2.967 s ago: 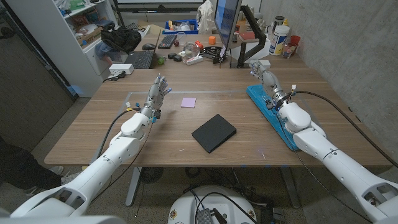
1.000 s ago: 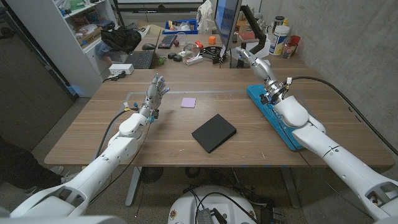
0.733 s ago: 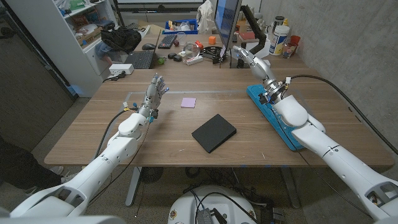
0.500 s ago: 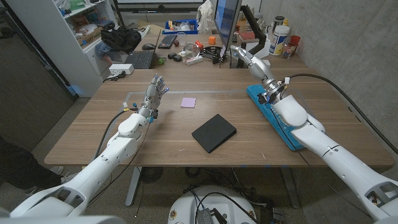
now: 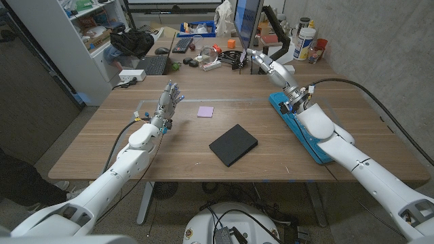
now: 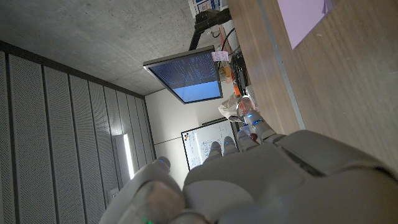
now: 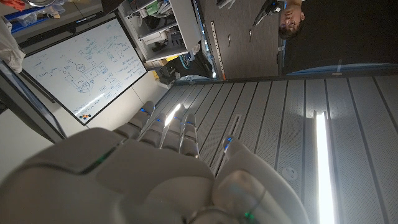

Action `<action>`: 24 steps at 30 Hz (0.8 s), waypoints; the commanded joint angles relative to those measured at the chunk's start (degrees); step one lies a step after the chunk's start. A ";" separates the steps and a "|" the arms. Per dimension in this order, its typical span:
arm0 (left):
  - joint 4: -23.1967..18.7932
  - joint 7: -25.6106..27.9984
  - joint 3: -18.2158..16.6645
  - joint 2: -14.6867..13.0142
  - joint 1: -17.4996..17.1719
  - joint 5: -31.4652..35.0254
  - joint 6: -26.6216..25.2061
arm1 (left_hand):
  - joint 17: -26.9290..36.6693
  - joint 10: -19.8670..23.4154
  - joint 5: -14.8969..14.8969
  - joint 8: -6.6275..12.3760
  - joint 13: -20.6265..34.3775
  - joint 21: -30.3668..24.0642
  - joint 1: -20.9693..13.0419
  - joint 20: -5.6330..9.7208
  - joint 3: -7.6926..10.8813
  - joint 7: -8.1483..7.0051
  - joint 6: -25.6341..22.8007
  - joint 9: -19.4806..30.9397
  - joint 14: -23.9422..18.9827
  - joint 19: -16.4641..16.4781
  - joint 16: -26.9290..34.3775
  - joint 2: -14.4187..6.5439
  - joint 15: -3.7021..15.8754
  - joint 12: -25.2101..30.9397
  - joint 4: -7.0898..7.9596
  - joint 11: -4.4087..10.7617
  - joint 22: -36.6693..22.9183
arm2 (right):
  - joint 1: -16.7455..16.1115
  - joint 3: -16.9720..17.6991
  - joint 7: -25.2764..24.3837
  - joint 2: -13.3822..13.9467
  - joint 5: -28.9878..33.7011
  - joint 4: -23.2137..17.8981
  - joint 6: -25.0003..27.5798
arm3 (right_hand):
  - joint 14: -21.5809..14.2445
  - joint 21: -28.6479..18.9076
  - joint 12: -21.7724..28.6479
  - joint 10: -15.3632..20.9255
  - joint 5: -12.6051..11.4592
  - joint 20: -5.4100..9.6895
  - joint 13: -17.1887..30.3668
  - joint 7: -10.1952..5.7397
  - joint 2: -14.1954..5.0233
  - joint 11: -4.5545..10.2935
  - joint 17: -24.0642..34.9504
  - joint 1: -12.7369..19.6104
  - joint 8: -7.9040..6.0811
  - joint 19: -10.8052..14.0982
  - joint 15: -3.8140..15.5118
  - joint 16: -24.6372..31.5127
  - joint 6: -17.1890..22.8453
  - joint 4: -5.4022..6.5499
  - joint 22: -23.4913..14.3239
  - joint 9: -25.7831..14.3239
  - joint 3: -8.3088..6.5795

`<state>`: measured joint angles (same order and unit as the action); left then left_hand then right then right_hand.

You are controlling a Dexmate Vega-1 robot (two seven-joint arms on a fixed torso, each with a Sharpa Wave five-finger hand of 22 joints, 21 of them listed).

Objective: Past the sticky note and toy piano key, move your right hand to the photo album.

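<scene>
The photo album (image 5: 233,144), a black square book, lies at the middle of the wooden table (image 5: 176,146). Beyond it to the left lies the purple sticky note (image 5: 205,111) (image 6: 305,15). Along the right side lies the long blue toy piano key (image 5: 303,130), partly under my right forearm. My right hand (image 5: 266,64) (image 7: 143,174) is raised over the table's far part, beyond the toy's far end and far from the album, with its fingers stretched out and holding nothing. My left hand (image 5: 171,95) (image 6: 249,180) stands at the left with its fingers apart, empty.
A monitor (image 5: 247,27) on a stand rises just behind my right hand. A keyboard (image 5: 152,64), a black bag (image 5: 132,41), bottles (image 5: 305,44) and small clutter line the far desk. A shelf (image 5: 81,27) stands at the far left. A person (image 7: 292,18) appears in the right wrist view.
My right hand has risen from well above the blue toy's far end and swung away and leftward toward the monitor. The left hand, album and sticky note have not moved.
</scene>
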<state>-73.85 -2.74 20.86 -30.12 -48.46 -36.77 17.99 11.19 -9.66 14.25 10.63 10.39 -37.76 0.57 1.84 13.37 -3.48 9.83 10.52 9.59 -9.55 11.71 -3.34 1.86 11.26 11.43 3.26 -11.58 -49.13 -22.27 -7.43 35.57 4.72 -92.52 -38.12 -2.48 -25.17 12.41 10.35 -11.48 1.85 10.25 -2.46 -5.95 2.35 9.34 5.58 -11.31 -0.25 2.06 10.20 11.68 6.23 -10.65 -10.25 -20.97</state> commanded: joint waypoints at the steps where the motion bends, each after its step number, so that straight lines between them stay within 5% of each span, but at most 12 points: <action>1: 0.48 -0.24 0.15 0.20 0.30 -0.05 0.04 | 0.15 -17.99 0.54 0.30 0.21 -0.58 0.07 5.51 -0.14 -0.45 17.16 0.12 22.96 -20.27 0.43 -7.07 2.82 0.20 -0.03 0.20 -0.12 | -0.21 0.34 -1.96 0.09 5.27 -0.90 -0.84 | -0.30 0.31 0.22 0.59 -0.03 4.19 0.13 -0.07 -2.60 0.04 0.12 0.61 -0.08 0.42 0.97 0.19 0.41 -0.62 -0.17 -0.24 -0.29; 24: 1.68 -1.05 -0.01 0.37 0.63 -0.47 0.48 | 0.13 -17.97 0.63 0.29 0.20 -0.62 0.05 5.43 -0.38 -0.50 17.10 0.13 22.87 -20.29 0.45 -7.10 2.74 0.18 -0.04 0.18 -0.09 | -0.56 0.27 -3.49 1.40 13.39 -4.91 -0.38 | -1.22 0.43 -0.01 0.62 0.08 3.45 0.13 -0.85 -2.50 -0.27 0.12 2.07 0.20 1.19 0.06 0.27 0.36 -1.81 -0.15 -0.24 -0.80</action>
<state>-72.85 -3.37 20.93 -29.87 -48.05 -37.02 18.29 11.20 -9.66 14.64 10.63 10.40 -38.15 0.57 1.84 13.33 -3.48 9.83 10.52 9.58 -9.56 11.71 -3.34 1.86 11.26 11.38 3.26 -11.57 -49.47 -21.91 -10.37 36.16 13.79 -95.53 -39.17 -3.30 -24.78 12.41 10.65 -11.48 1.73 10.24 -2.99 -6.64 2.04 9.35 6.84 -11.31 0.69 2.05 10.19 11.77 4.65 -10.66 -10.25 -21.60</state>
